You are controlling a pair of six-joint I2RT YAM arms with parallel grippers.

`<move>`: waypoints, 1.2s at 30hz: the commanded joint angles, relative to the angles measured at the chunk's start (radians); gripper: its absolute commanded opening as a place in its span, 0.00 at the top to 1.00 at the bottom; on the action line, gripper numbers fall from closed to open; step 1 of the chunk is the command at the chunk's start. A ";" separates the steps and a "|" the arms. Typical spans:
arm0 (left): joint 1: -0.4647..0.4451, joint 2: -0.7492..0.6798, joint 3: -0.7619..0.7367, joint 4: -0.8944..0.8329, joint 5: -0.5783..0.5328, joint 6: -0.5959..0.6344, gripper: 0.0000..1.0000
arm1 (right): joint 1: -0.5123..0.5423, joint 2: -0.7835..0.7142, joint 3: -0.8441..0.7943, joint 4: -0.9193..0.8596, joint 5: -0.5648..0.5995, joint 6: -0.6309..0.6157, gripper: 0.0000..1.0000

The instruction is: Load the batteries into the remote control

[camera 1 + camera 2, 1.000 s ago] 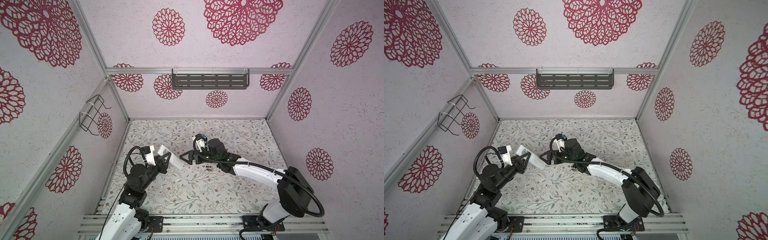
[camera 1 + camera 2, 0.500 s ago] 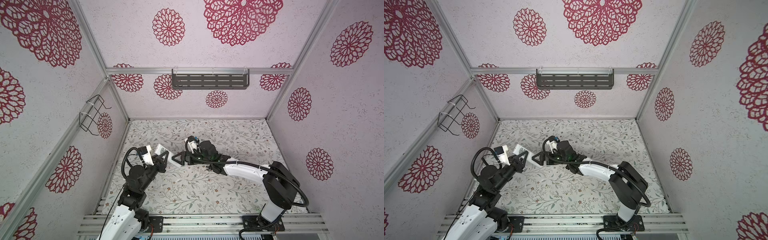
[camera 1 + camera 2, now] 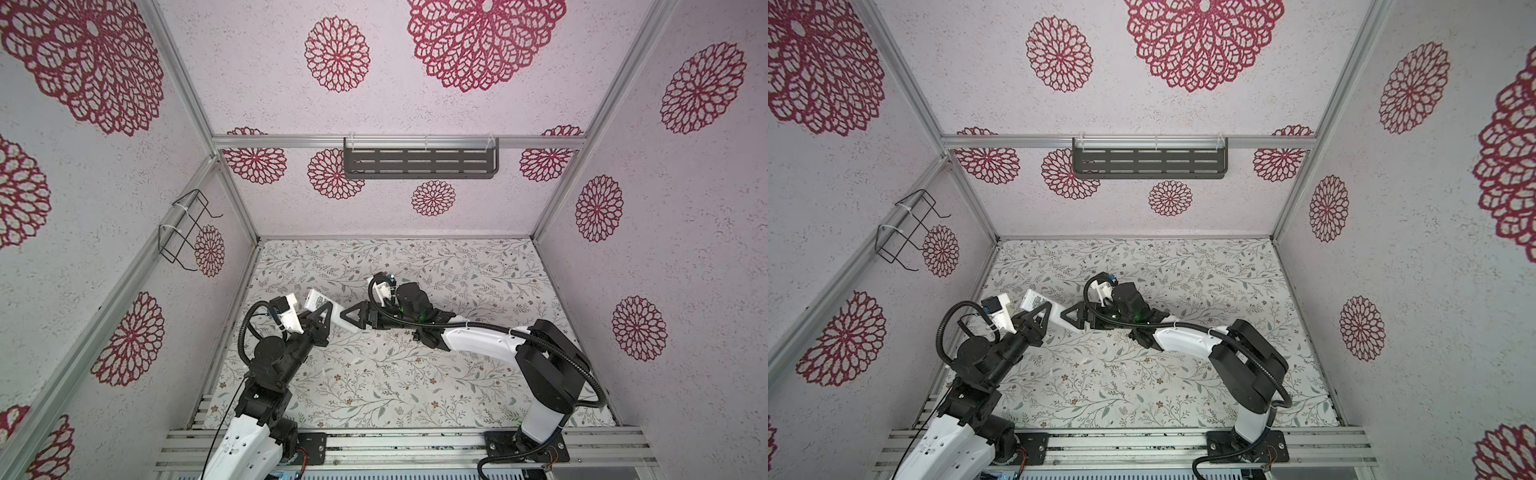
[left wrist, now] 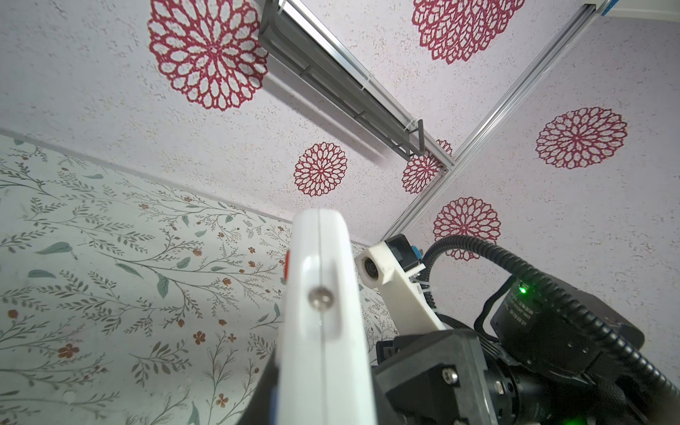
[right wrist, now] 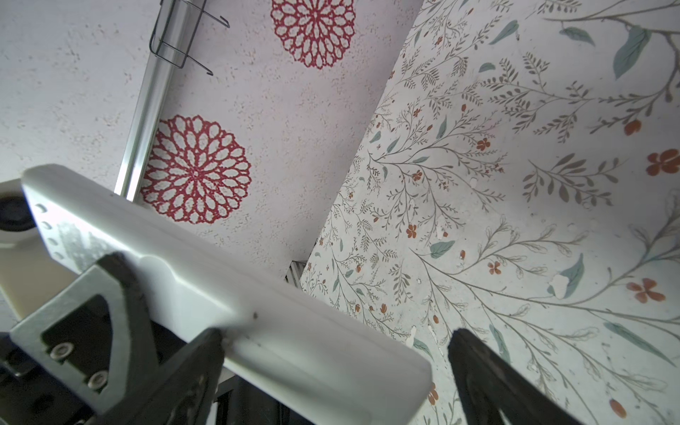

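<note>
Currently the left gripper (image 3: 322,311) pinches the slim white plastic remote control (image 3: 340,320) partway along its length. It holds the bar tilted and clear of the floral-patterned table (image 3: 374,374), left of centre.

Change noted: over the last second the right gripper (image 3: 354,318) has travelled leftward from mid-table to the free end of the remote control. I also see the left arm has drawn the bar slightly leftward.

The right fingers are spread wide. In the right wrist view the free end lies between them. One finger (image 5: 200,362) sits just beside the white casing, and I cannot confirm contact. The other finger (image 5: 485,382) stands well apart.

Significance: I judge this to be a two-handed brace or a hand-over, most likely to present the recessed bay. Closing the right fingers looks like the next step.

I cannot pick out the two small dark cylindrical batteries now. A second ago they lay on the table where the right forearm now passes. Loading has not begun.
</note>
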 commanded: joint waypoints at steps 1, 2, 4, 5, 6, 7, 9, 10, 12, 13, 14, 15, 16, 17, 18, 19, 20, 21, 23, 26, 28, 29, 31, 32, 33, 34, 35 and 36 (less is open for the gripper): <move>-0.011 -0.018 -0.001 0.104 0.071 -0.028 1.00 | 0.001 0.022 0.047 0.055 0.010 0.047 0.01; -0.011 -0.020 -0.003 0.106 0.070 -0.026 1.00 | 0.001 0.027 0.049 0.065 0.008 0.058 0.01; -0.010 -0.023 -0.003 0.106 0.065 -0.026 1.00 | 0.002 0.033 0.047 0.066 0.017 0.066 0.01; -0.011 -0.024 -0.003 0.107 0.065 -0.026 1.00 | 0.002 0.036 0.044 0.064 0.024 0.067 0.01; -0.010 -0.024 -0.003 0.108 0.065 -0.026 1.00 | 0.002 0.039 0.044 0.053 0.032 0.067 0.01; -0.011 -0.024 -0.005 0.110 0.067 -0.026 1.00 | 0.002 0.040 0.043 0.040 0.044 0.065 0.01; -0.011 -0.029 -0.007 0.115 0.069 -0.026 1.00 | 0.002 0.048 0.047 0.002 0.067 0.062 0.01; -0.010 -0.034 -0.007 0.117 0.069 -0.026 1.00 | 0.002 0.050 0.047 -0.018 0.077 0.060 0.01; -0.011 -0.045 -0.011 0.123 0.067 -0.018 1.00 | 0.002 0.054 0.047 -0.064 0.112 0.055 0.01; -0.010 -0.053 -0.013 0.124 0.066 -0.009 1.00 | 0.002 0.058 0.047 -0.083 0.123 0.050 0.01; -0.010 -0.057 -0.013 0.128 0.073 0.001 1.00 | 0.002 0.061 0.046 -0.099 0.127 0.046 0.01; -0.011 -0.063 -0.015 0.133 0.074 0.008 1.00 | 0.002 0.064 0.043 -0.101 0.131 0.043 0.01; -0.010 -0.069 -0.020 0.139 0.072 0.016 1.00 | 0.002 0.069 0.041 -0.108 0.133 0.041 0.01; -0.010 -0.074 -0.024 0.145 0.068 0.022 1.00 | 0.001 0.073 0.036 -0.104 0.134 0.043 0.01; -0.011 -0.078 -0.026 0.144 0.064 0.025 1.00 | 0.002 0.076 0.031 -0.097 0.135 0.048 0.01; -0.010 -0.082 -0.026 0.144 0.061 0.034 1.00 | 0.003 0.079 0.025 -0.091 0.134 0.052 0.01; -0.011 -0.085 -0.027 0.142 0.056 0.041 1.00 | 0.003 0.082 0.019 -0.083 0.134 0.054 0.01; -0.010 -0.087 -0.026 0.141 0.054 0.045 1.00 | 0.004 0.083 0.014 -0.081 0.136 0.056 0.01; -0.010 -0.090 -0.020 0.125 0.047 0.058 1.00 | 0.003 0.081 0.001 -0.083 0.145 0.057 0.01; -0.011 -0.099 -0.015 0.100 0.025 0.071 1.00 | 0.002 0.077 -0.014 -0.080 0.150 0.052 0.01; -0.010 -0.102 -0.016 0.091 0.016 0.077 1.00 | 0.001 0.073 -0.023 -0.076 0.155 0.051 0.01; -0.010 -0.102 -0.017 0.087 0.012 0.079 1.00 | 0.000 0.071 -0.026 -0.074 0.158 0.053 0.01; -0.010 -0.099 -0.016 0.081 0.006 0.085 1.00 | -0.001 0.067 -0.031 -0.070 0.158 0.051 0.01; -0.011 -0.099 -0.018 0.076 0.000 0.087 1.00 | 0.000 0.065 -0.034 -0.068 0.158 0.052 0.01; -0.011 -0.099 -0.019 0.075 -0.005 0.092 1.00 | -0.001 0.063 -0.037 -0.067 0.157 0.052 0.01; -0.011 -0.099 -0.021 0.070 -0.015 0.095 1.00 | -0.001 0.061 -0.041 -0.061 0.157 0.050 0.01; -0.011 -0.100 -0.021 0.065 -0.025 0.098 1.00 | -0.001 0.059 -0.044 -0.057 0.158 0.050 0.01; -0.011 -0.100 -0.023 0.061 -0.032 0.101 1.00 | -0.001 0.059 -0.046 -0.056 0.158 0.050 0.01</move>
